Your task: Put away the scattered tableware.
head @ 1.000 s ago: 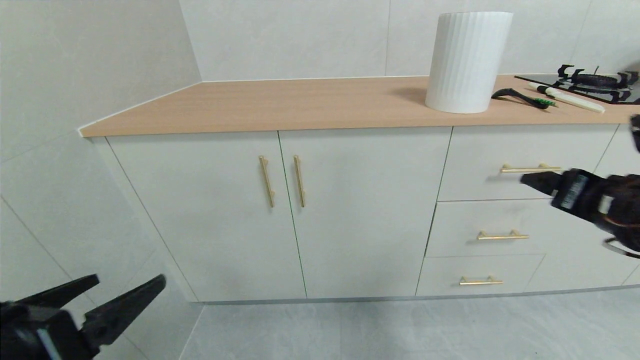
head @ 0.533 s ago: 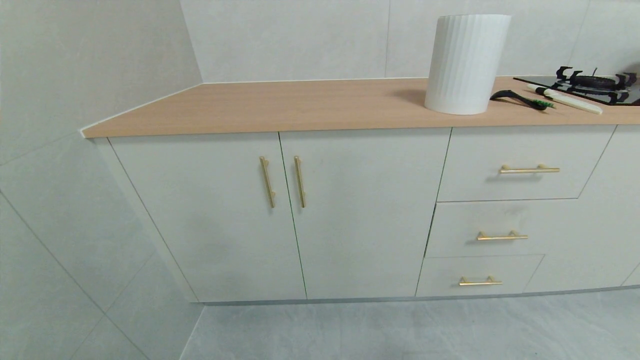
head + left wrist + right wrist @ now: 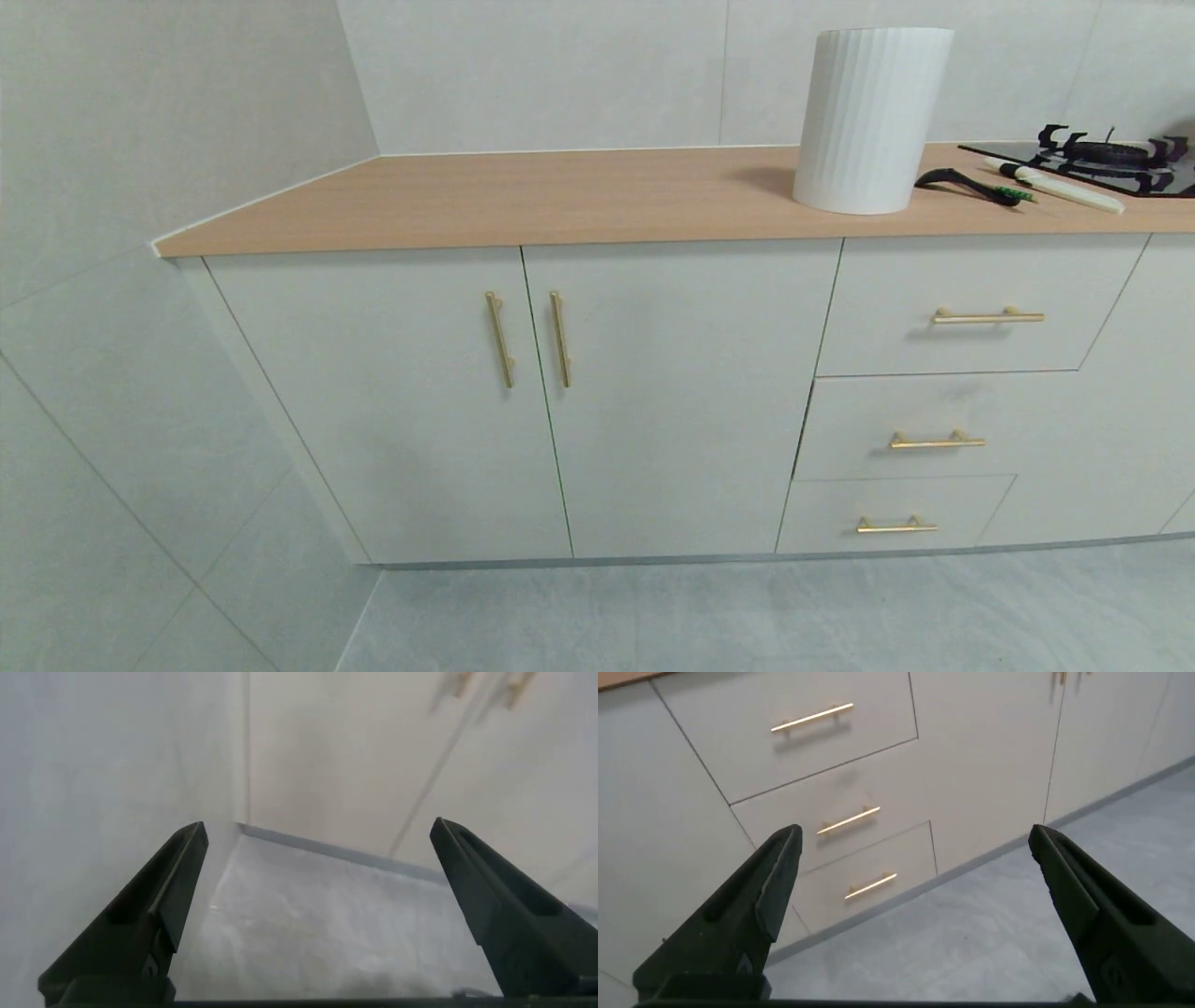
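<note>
On the wooden countertop [image 3: 523, 196] at the right lie a black utensil [image 3: 962, 181] and a white-handled utensil with a green part [image 3: 1055, 184], next to a tall white ribbed container [image 3: 870, 117]. My left gripper [image 3: 318, 905] is open with nothing between its fingers, low over the grey floor near the cabinet's corner. My right gripper [image 3: 915, 905] is open and holds nothing, facing the drawers [image 3: 822, 765] from a short way off.
Below the counter are two cabinet doors with gold handles [image 3: 527, 338] and three drawers with gold handles [image 3: 988, 316]. A black stove grate [image 3: 1111, 154] sits at the far right. A tiled wall [image 3: 140, 280] closes the left side. Grey floor [image 3: 747, 616] lies in front.
Both grippers, seen at the lower left and the right edge of the head view a second ago, have dropped out of it. The camera has barely shifted.
</note>
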Robot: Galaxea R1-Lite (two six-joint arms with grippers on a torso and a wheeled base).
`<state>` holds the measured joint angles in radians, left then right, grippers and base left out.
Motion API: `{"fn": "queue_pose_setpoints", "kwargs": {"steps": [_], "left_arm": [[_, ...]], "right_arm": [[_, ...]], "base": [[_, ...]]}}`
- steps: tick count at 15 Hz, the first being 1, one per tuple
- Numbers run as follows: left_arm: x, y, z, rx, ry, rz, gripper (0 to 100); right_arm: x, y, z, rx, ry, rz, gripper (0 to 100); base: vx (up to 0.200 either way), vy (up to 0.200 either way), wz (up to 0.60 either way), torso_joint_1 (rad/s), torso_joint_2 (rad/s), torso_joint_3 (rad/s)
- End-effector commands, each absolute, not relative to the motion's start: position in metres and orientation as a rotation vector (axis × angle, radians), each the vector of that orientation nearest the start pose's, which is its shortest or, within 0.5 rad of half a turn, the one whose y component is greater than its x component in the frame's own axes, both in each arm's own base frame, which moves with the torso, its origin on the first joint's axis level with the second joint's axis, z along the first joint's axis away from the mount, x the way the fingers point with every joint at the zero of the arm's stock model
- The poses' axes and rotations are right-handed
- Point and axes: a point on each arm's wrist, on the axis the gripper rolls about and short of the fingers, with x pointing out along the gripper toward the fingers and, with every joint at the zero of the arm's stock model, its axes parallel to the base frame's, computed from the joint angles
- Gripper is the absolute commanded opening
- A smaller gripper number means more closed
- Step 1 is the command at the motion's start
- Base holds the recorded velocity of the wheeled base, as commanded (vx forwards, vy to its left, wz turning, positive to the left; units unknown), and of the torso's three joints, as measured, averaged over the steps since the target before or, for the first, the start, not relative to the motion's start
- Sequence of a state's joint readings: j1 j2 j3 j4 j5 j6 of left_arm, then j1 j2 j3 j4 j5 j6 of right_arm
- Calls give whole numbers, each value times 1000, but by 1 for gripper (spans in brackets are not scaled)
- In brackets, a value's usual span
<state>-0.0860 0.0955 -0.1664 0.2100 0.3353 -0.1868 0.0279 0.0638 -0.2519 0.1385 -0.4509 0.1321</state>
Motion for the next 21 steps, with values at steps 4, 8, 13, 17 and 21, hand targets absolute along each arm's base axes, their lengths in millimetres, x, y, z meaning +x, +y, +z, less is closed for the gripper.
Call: {"fn": "queue_pose_setpoints", "kwargs": {"steps": [4, 8, 13, 17, 21], "left_arm": [[-32, 7, 85, -161, 29, 321, 100], [-30, 4, 86, -102, 37, 169, 100], [-29, 2, 84, 37, 46, 71, 100], [-24, 6, 79, -51, -41, 274, 100], [-23, 0, 75, 31, 5, 8, 100]], "right_arm": [[-25, -10, 80, 105, -67, -451, 100], [-24, -8, 81, 84, -63, -381, 100], [-24, -7, 81, -38, -45, -302, 100], [-23, -5, 81, -17, -48, -217, 100], [-23, -3, 81, -2, -46, -127, 100]], "base": [[0, 0, 0, 0, 0, 0], [0, 0, 0, 0, 0, 0], [0, 0, 0, 0, 0, 0], [0, 0, 0, 0, 0, 0], [0, 0, 0, 0, 0, 0]]}}
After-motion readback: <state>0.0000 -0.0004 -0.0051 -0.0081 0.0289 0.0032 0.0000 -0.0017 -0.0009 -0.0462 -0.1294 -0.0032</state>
